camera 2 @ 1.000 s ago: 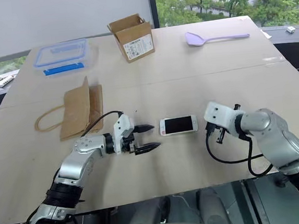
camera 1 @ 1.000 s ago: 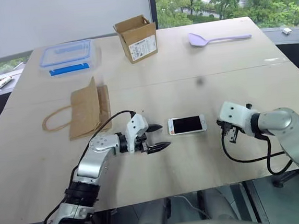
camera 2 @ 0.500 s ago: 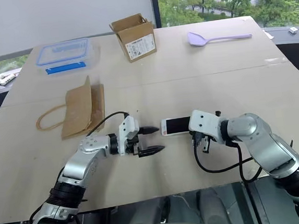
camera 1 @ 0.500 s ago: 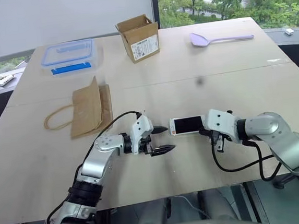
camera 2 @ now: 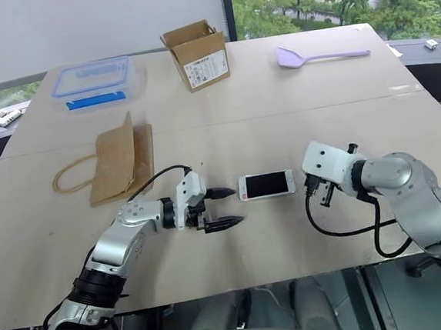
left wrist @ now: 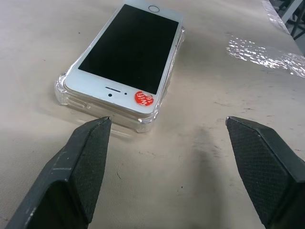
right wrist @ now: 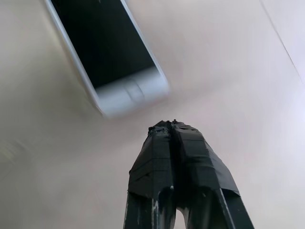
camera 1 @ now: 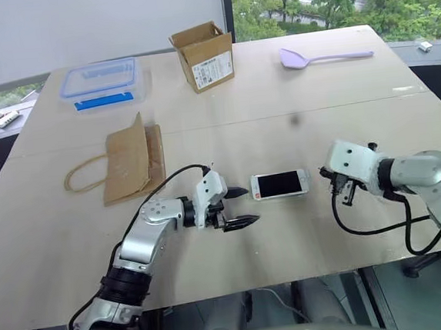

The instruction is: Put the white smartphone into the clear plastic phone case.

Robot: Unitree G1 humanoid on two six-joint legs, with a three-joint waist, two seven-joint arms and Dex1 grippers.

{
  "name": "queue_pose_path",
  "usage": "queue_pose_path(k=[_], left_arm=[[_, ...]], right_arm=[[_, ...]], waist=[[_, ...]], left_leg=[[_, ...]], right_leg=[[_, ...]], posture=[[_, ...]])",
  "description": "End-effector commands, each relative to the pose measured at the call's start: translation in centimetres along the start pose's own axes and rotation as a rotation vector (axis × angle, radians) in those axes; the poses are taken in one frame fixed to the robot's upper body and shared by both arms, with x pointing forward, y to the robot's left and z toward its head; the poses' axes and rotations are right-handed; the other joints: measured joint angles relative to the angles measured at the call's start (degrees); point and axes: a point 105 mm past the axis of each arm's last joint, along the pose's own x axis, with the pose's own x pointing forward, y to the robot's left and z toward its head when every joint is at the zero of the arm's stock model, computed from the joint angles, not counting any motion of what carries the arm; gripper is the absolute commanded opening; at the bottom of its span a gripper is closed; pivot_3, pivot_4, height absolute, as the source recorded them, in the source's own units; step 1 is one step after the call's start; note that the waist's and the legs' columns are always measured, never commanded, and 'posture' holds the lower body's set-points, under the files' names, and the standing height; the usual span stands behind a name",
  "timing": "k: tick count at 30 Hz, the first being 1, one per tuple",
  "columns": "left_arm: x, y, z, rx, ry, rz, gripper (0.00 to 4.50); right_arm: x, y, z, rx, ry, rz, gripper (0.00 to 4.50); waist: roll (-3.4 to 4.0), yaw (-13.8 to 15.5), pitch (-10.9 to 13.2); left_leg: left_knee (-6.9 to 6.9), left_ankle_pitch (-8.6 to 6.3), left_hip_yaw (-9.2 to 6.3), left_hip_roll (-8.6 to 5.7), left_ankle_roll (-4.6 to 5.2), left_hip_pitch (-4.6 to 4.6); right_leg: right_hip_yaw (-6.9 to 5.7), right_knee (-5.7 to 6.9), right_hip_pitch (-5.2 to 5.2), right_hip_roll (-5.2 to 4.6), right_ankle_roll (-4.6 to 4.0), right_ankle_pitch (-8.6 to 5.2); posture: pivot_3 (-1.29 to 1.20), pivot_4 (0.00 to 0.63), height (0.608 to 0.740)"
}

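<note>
The white smartphone [camera 1: 280, 184] lies flat, screen up, in the middle of the table, with a red round sticker near one end. It rests in the clear plastic phone case [left wrist: 139, 125], whose see-through rim shows around its edges. My left gripper [camera 1: 246, 206] is open just left of the phone, with its two black fingers spread wide and pointing at the phone's near end, not touching it. Off the phone's right end, a short gap away, is my right gripper [camera 1: 345, 195]. It is shut on nothing, and its closed tip [right wrist: 171, 128] points toward the phone.
A brown paper bag [camera 1: 131, 161] lies at the left. Behind it is a clear box with a blue-rimmed lid [camera 1: 99, 81]. A small open cardboard box [camera 1: 203, 54] and a lilac spoon [camera 1: 323, 56] sit at the far side. The table's front edge [camera 1: 292, 278] is close.
My right gripper moved in to the phone's right end half a second ago and has since drawn back to the right. The left gripper has stayed open in place.
</note>
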Motion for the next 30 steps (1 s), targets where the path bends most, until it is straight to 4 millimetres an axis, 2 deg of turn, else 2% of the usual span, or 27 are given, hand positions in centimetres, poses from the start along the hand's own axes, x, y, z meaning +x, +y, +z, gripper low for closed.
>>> queue_pose_path(k=[1, 3, 5, 8, 21, 27, 30], left_arm=[[0.2, -0.4, 0.3, 0.015, 0.0, -0.024, 3.93], [0.2, -0.5, 0.3, 0.016, 0.0, -0.027, 3.93], [0.2, -0.6, 0.3, 0.018, 0.0, -0.028, 3.93], [0.2, -0.7, 0.3, 0.019, 0.001, -0.029, 3.93], [0.4, -0.9, 0.4, 0.01, -0.004, -0.033, 3.93], [0.5, -1.1, 0.7, 0.007, -0.008, -0.035, 3.93], [0.1, -0.7, 0.9, 0.004, -0.016, -0.005, 3.93]], right_arm=[[1.7, 1.5, 0.2, -0.08, -0.012, 0.047, 0.04], [2.4, 2.4, 1.4, -0.095, -0.071, 0.082, 0.04], [2.8, 3.0, 3.6, -0.087, -0.159, 0.112, 0.04], [3.0, 3.6, 5.0, -0.107, -0.21, 0.132, 0.04], [3.7, 5.1, 4.4, -0.319, -0.146, 0.228, 0.04], [4.4, 5.6, 5.5, -0.341, -0.186, 0.247, 0.04], [4.5, 5.1, 5.1, -0.33, -0.175, 0.217, 0.04]], waist=[[0.0, -0.04, 0.0], [0.01, -0.04, 0.0], [0.01, -0.17, 0.01], [0.0, -0.11, 0.01], [0.0, -0.19, 0.0], [-0.03, -0.55, -0.02], [-0.03, -0.71, -0.02]], left_leg=[[0.0, 0.0, 0.0, 0.01, -0.01, 0.01], [0.0, 0.01, 0.0, 0.02, -0.01, 0.0], [0.0, 0.0, 0.01, 0.02, -0.01, 0.0], [0.03, 0.01, 0.01, 0.01, -0.01, 0.0], [0.02, 0.01, 0.0, 0.01, -0.01, 0.02], [0.02, 0.01, 0.02, 0.04, -0.01, 0.13], [0.02, 0.01, 0.03, 0.08, -0.01, 0.24]], right_leg=[[0.0, 0.01, 0.0, 0.01, 0.0, 0.0], [0.0, 0.02, -0.02, 0.01, 0.0, 0.0], [0.02, 0.02, -0.02, 0.01, 0.0, 0.0], [0.03, 0.04, -0.01, 0.01, 0.0, 0.0], [0.01, 0.06, -0.01, 0.03, 0.0, 0.0], [0.04, 0.09, 0.06, 0.05, 0.0, 0.0], [0.05, 0.15, 0.14, 0.09, 0.0, 0.0]], posture=[[0.0, 0.15, 0.74], [0.0, 0.15, 0.74], [0.0, 0.15, 0.74], [0.0, 0.15, 0.74], [0.0, 0.15, 0.74], [0.0, 0.15, 0.74], [0.0, 0.15, 0.74]])
